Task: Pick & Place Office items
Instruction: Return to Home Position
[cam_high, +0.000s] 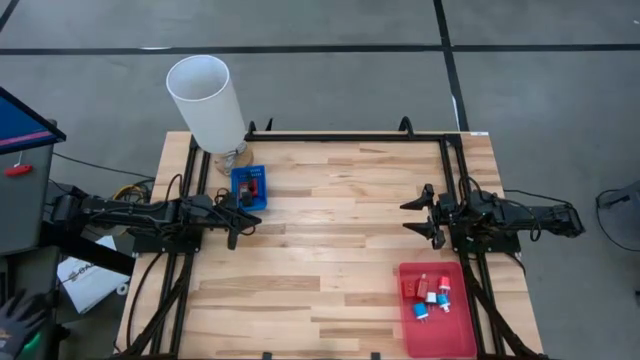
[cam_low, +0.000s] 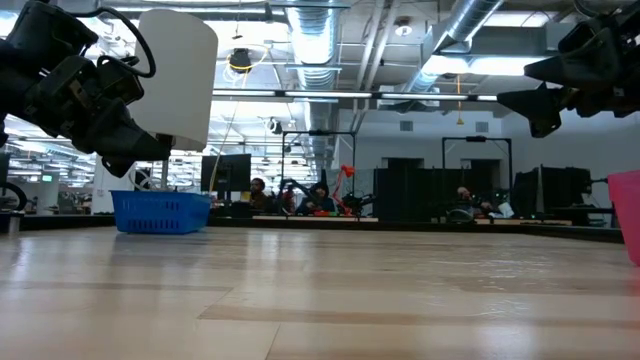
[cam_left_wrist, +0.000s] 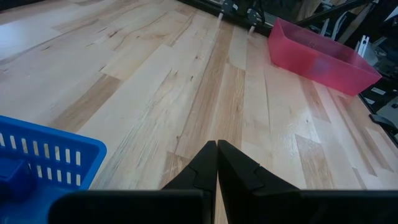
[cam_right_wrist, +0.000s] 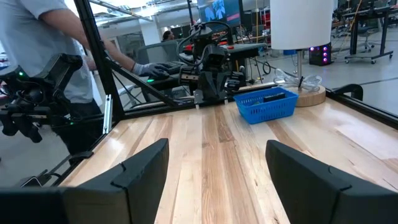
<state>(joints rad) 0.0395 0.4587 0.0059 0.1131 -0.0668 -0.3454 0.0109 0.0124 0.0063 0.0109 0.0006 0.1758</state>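
Several tiny red, light blue and white office items (cam_high: 428, 292) lie in the flat red tray (cam_high: 455, 335) at the table's near right. A red piece and a dark piece (cam_high: 252, 186) sit in the square blue bin (cam_high: 237, 178) at the far left. My left gripper (cam_high: 240, 216) hovers just near of the bin, and its fingers are shut with nothing between them (cam_left_wrist: 216, 144). My right gripper (cam_high: 424, 214) hangs open (cam_right_wrist: 217, 152) above the table, on the far side of the red tray. Neither gripper touches anything.
A white cylindrical lamp shade (cam_high: 208, 100) stands on a wooden base (cam_high: 232, 158) just beyond the blue bin. Bare wood (cam_high: 330, 230) lies between the two grippers. A person's gloved hand (cam_high: 20, 318) shows off the table's near left; people sit in the room behind.
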